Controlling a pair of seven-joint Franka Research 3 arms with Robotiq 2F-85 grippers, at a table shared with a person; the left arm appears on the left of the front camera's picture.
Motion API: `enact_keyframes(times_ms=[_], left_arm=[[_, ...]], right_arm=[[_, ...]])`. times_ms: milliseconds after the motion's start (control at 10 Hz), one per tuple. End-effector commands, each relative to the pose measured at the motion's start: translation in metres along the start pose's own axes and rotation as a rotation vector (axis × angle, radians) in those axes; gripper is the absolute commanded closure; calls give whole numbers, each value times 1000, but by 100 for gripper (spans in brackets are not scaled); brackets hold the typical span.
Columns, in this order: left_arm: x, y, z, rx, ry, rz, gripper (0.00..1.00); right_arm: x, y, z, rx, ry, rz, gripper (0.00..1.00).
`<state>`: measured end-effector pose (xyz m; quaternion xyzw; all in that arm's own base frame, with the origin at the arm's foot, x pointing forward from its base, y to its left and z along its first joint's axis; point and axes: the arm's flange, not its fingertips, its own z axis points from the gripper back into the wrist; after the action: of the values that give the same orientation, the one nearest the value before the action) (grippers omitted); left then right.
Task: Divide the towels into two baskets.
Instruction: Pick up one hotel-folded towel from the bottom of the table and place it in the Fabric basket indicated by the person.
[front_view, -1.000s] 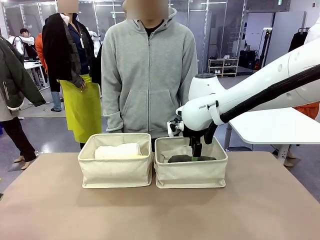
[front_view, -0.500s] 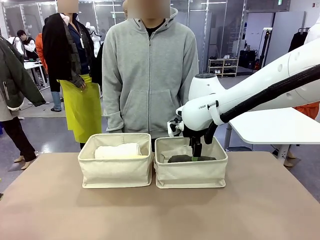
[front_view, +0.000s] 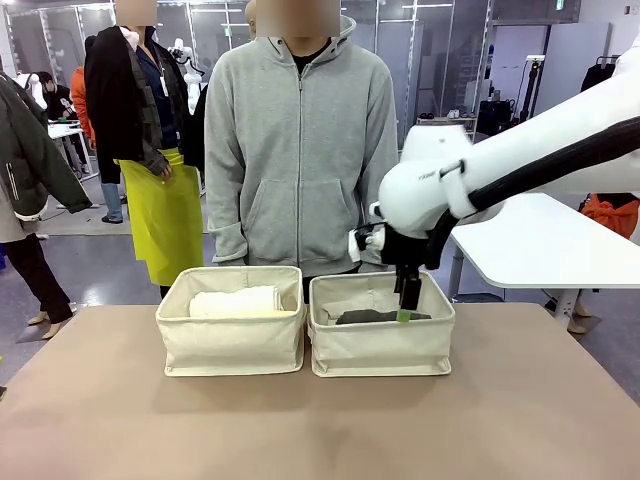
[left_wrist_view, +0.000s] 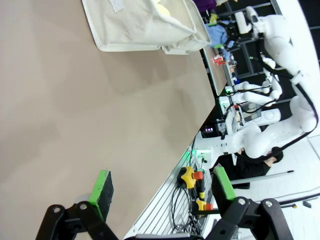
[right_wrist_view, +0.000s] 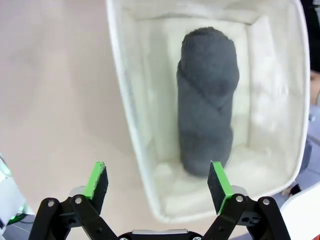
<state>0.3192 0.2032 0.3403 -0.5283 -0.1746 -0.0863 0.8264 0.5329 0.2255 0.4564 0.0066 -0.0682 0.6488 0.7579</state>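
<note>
Two cream canvas baskets stand side by side at the table's far edge. In the left basket (front_view: 232, 345) a white towel (front_view: 237, 300) lies over a pale yellow towel (front_view: 252, 313). The dark grey towel (front_view: 372, 317) lies along the right basket (front_view: 380, 350). My right gripper (front_view: 407, 303) hangs over its right end, fingers pointing down. In the right wrist view, the right gripper (right_wrist_view: 157, 181) is open above the grey towel (right_wrist_view: 207, 100) and apart from it. The left gripper (left_wrist_view: 162, 186) is open over bare table, with a basket (left_wrist_view: 145, 30) far ahead. The pale pink towel is hidden.
A person in a grey hoodie (front_view: 300, 150) stands right behind the baskets, hands out of sight. Other people stand further back at the left. A white table (front_view: 540, 245) is behind at the right. The brown tabletop (front_view: 320, 430) in front of the baskets is bare.
My right arm has risen and swung a little to the right, lifting the gripper off the grey towel. The towel stays in the right basket.
</note>
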Motion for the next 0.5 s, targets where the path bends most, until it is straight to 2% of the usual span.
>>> enact_keyframes(times_ms=[0, 100, 200, 300, 400], left_arm=[[-2, -2, 1, -5, -11, -4, 0], [-2, -2, 1, -5, -11, -4, 0], [-2, -2, 1, -5, -11, -4, 0], [-2, -2, 1, -5, -11, -4, 0], [-2, -2, 1, -5, -11, -4, 0]], right_arm=[[-47, 34, 32, 22, -77, -69, 0], [-79, 42, 49, 20, -130, -139, 0], [-111, 47, 57, 68, -177, -208, 0], [-148, 53, 60, 132, -228, -306, 0], [-189, 58, 61, 250, -303, -390, 0]])
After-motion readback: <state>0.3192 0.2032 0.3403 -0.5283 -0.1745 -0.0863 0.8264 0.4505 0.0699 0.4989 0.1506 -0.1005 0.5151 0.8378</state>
